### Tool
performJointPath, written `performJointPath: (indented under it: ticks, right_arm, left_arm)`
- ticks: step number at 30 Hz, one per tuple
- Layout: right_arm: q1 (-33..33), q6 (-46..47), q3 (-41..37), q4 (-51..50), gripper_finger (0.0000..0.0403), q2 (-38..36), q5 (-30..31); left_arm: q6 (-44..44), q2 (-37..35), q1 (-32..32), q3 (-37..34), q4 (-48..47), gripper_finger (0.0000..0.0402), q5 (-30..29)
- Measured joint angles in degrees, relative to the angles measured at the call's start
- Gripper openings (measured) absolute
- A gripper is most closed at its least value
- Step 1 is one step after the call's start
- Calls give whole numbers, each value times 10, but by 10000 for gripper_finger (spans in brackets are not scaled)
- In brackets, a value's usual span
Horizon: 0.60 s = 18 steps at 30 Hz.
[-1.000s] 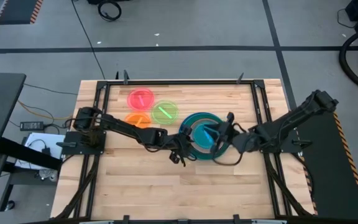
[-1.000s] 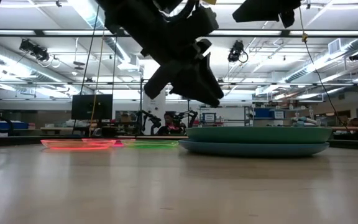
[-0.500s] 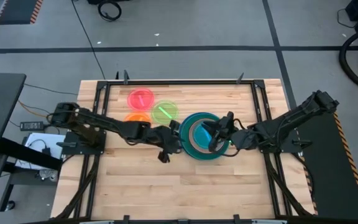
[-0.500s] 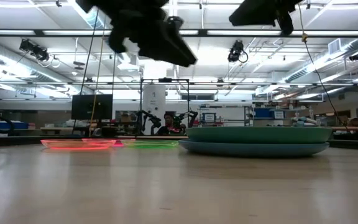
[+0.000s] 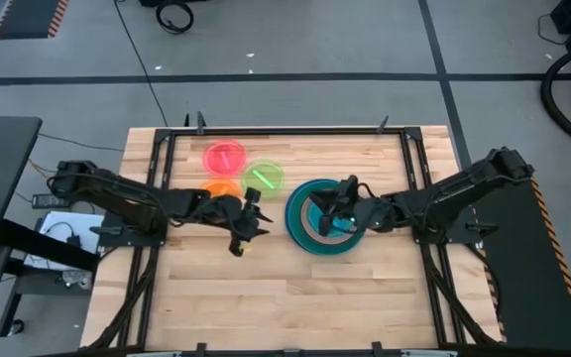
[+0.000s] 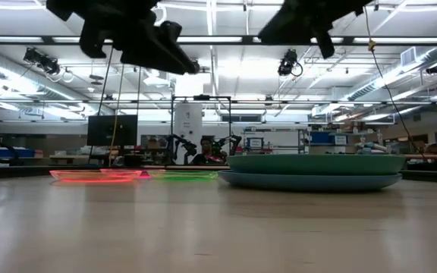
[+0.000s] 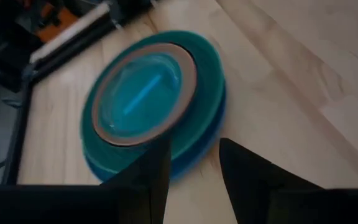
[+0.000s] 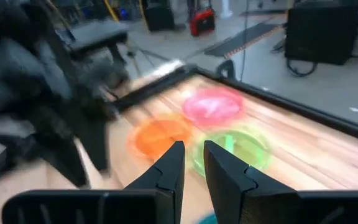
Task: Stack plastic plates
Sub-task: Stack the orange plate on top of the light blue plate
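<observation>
A stack of plates [image 7: 151, 118] lies on the wooden tabletop [image 7: 303, 81]: cyan plate [image 7: 138, 99] on top, brownish rim under it, then teal and blue. The left gripper [image 7: 191, 171] hovers empty, fingers [image 7: 244, 174] apart.

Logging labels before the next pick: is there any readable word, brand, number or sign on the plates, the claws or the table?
None can be read.
Stacked plates: no print visible.
Pink plate, green plate, orange plate: plain, no markings.
Table: bare wood, no label.
Left claw, right claw: dark, no legible marking.
Room behind in the low view: any signs are too small to read.
</observation>
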Motion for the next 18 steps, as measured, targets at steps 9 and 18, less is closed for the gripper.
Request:
performJointPath:
  ticks: [9, 18]
  right_arm:
    - [-49, -17, 2, 13, 71, 13, -76]
    - [-59, -34, 1, 28, 71, 12, -75]
  left_arm:
    - [-21, -58, 14, -10, -11, 143, 3]
    - [-25, -78, 14, -11, -49, 143, 4]
